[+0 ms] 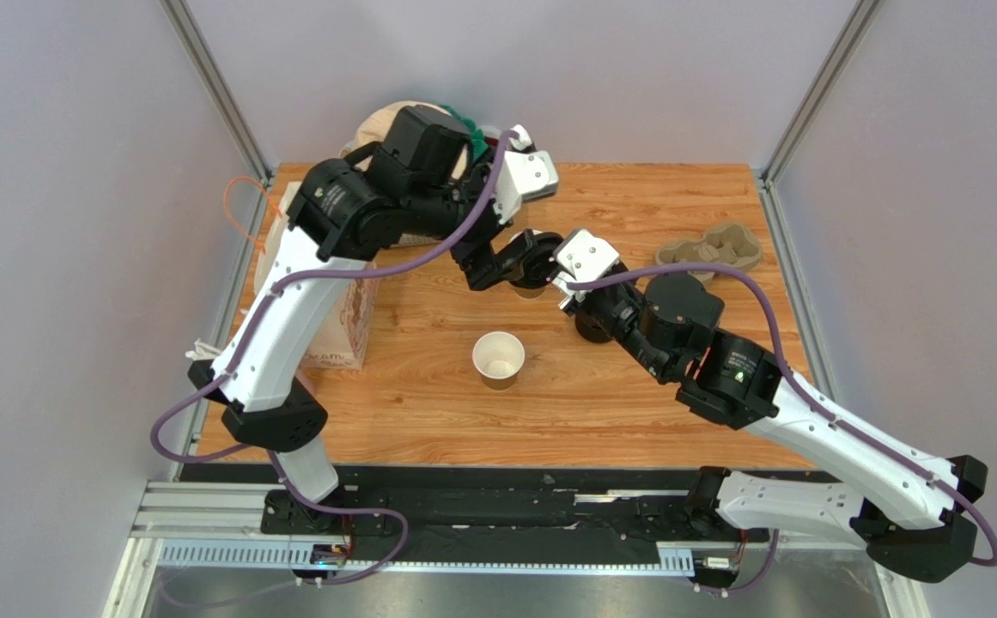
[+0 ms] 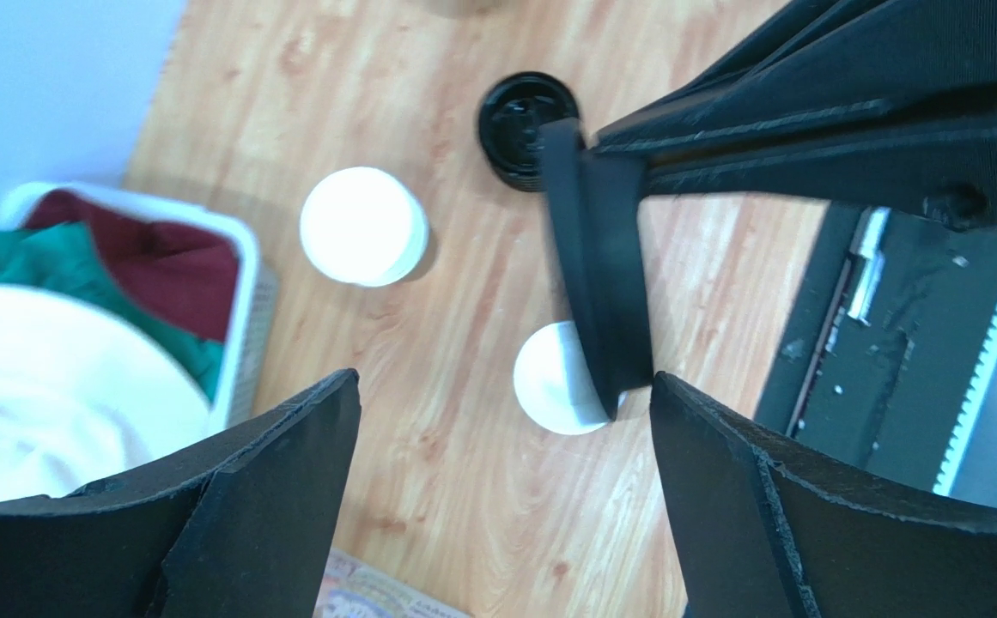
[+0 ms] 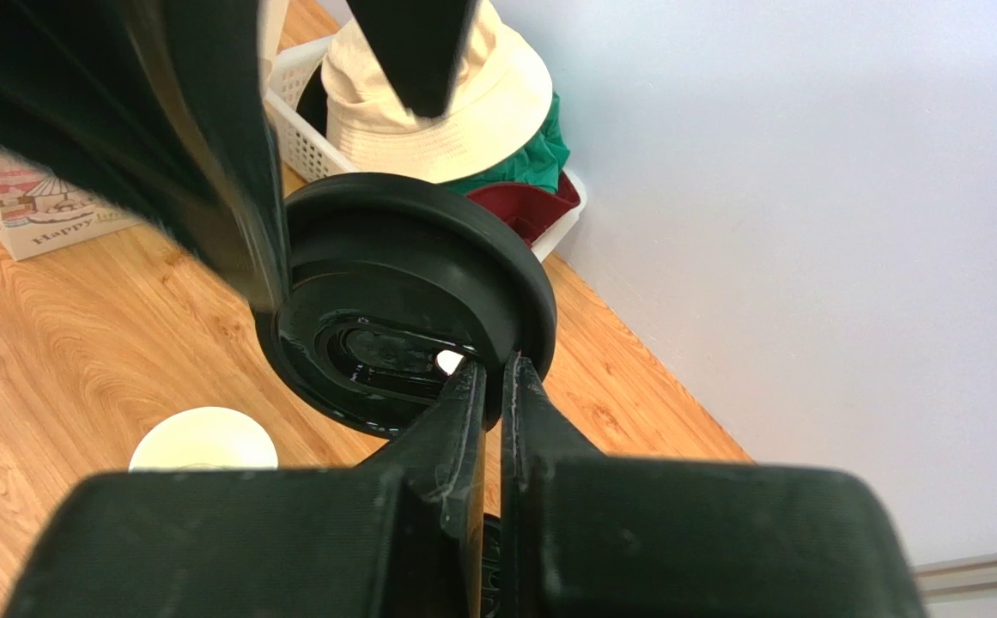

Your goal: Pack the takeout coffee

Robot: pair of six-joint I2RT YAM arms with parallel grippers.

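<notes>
An open paper cup [image 1: 500, 358] with kraft sides and a white inside stands mid-table. My right gripper [image 3: 500, 374] [image 1: 560, 276] is shut on the rim of a round black lid [image 3: 413, 303], holding it on edge in the air. The left wrist view shows that lid [image 2: 594, 271] edge-on above the cup [image 2: 549, 393], partly covering it. My left gripper [image 2: 503, 383] [image 1: 516, 264] hovers just beside the lid with its jaws wide open and nothing between them. A second white-rimmed cup [image 2: 361, 225] stands farther back.
Another black lid [image 2: 525, 129] lies on the wood. A white basket [image 2: 248, 277] with a cream hat [image 3: 439, 103] sits at the far left corner. A printed paper bag [image 1: 346, 322] stands on the left. A pulp cup carrier [image 1: 710, 247] lies at the far right.
</notes>
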